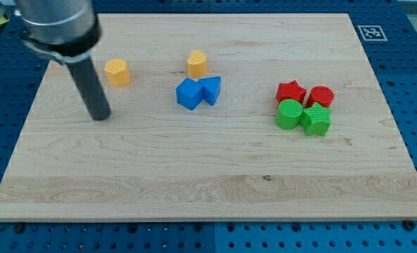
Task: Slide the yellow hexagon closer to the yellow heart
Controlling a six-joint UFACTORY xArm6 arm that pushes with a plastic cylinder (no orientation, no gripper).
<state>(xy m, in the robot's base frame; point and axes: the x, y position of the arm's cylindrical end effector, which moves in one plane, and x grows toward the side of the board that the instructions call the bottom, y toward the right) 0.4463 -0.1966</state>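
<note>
The yellow hexagon (117,72) lies on the wooden board toward the view's upper left. The yellow heart (197,63) lies to its right, near the top middle, with a clear gap between the two. My tip (100,117) rests on the board just below and slightly left of the yellow hexagon, not touching it.
A blue cube (188,93) and a blue triangle (211,90) sit touching just below the yellow heart. At the right, a red star (290,91), a red block (321,96), a green cylinder (289,114) and a green star (316,120) form a tight cluster. The board (208,183) rests on a blue pegboard table.
</note>
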